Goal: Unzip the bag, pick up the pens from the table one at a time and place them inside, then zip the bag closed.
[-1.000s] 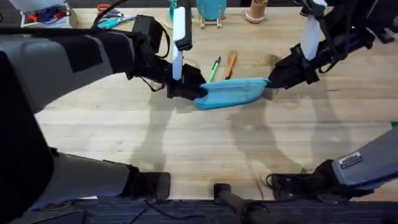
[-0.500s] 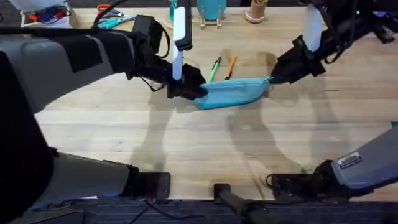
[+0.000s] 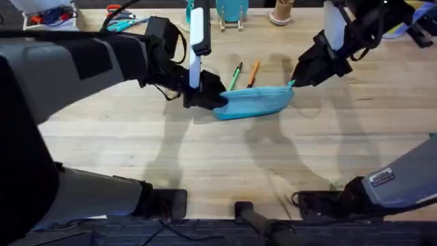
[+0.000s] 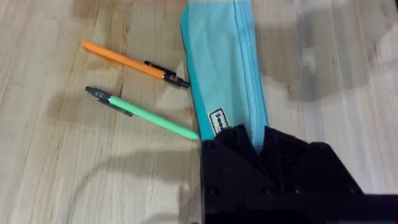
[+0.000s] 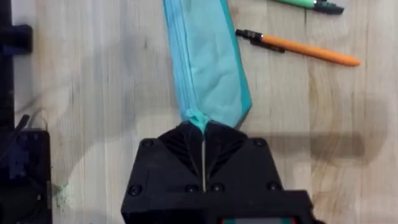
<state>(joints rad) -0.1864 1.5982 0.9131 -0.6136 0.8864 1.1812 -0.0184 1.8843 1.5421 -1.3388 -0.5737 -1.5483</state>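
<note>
- The table is pale wood with long plank grain and darker streaks; the grain reads clearly in both wrist views.
- The bag is a soft, light blue fabric pouch, long and narrow with rounded ends. It is held up off the table between the two grippers, stretched from one to the other.
- A light blue zipper band runs along the bag's length, and its closed line of teeth shows in the right wrist view.
- The left wrist view shows a small white label with dark print on the bag, near the end that is held.
- The left gripper is clamped on the bag's left end, its black fingers closed over the fabric.
- The right gripper pinches the small tab at the bag's right end; in the right wrist view its black fingers meet tightly around the tab.
- The green pen and the orange pen are slim plastic sticks with dark tips and clips. They lie side by side on the table just behind the bag, close together but apart.
- In the left wrist view the green pen's light end comes right up to the bag's edge beside the label, while the orange pen ends with its dark tip at the bag's edge farther along.
</note>
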